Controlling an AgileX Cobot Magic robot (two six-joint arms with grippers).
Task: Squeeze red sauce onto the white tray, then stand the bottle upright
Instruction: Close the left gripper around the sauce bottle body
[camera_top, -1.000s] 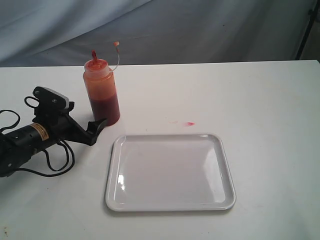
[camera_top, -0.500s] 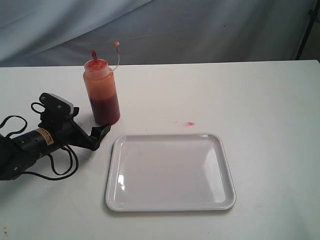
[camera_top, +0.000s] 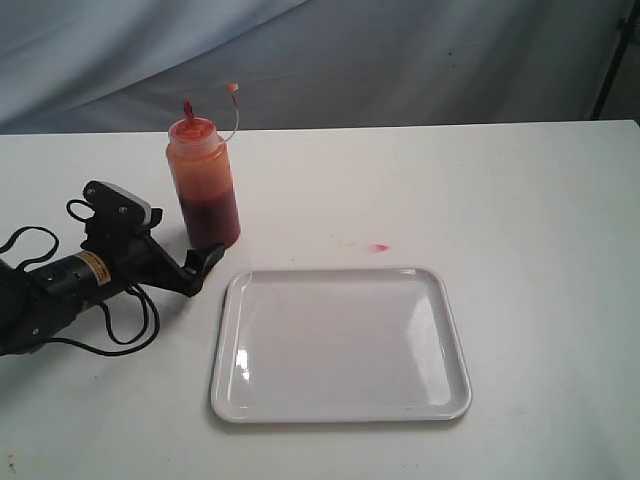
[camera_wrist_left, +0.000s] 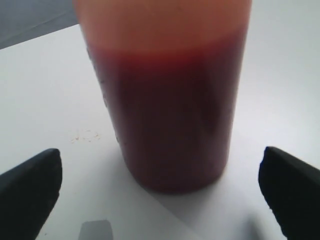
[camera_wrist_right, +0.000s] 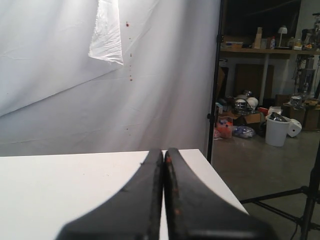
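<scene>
The bottle (camera_top: 203, 185) stands upright on the white table, left of centre, its tip cap hanging off to one side. Dark red sauce (camera_top: 211, 214) fills its lower part. My left gripper (camera_top: 205, 256) lies low on the table just in front of the bottle's base, open. In the left wrist view the bottle (camera_wrist_left: 170, 100) fills the middle and the gripper (camera_wrist_left: 160, 167) has its fingers (camera_wrist_left: 30, 190) spread wide, clear of the bottle wall. The white tray (camera_top: 340, 340) lies right of the gripper, plain white all over. My right gripper (camera_wrist_right: 164, 155) is shut on nothing and shows only in its own wrist view.
A small pink-red smear (camera_top: 378, 247) marks the table just behind the tray. The left arm's black cable (camera_top: 120, 320) loops on the table at the left. A grey cloth backdrop (camera_top: 400, 60) hangs behind the table's far edge.
My left gripper has slid a little to the right along the table, staying open in front of the bottle's base. Bottle and tray have not moved.
</scene>
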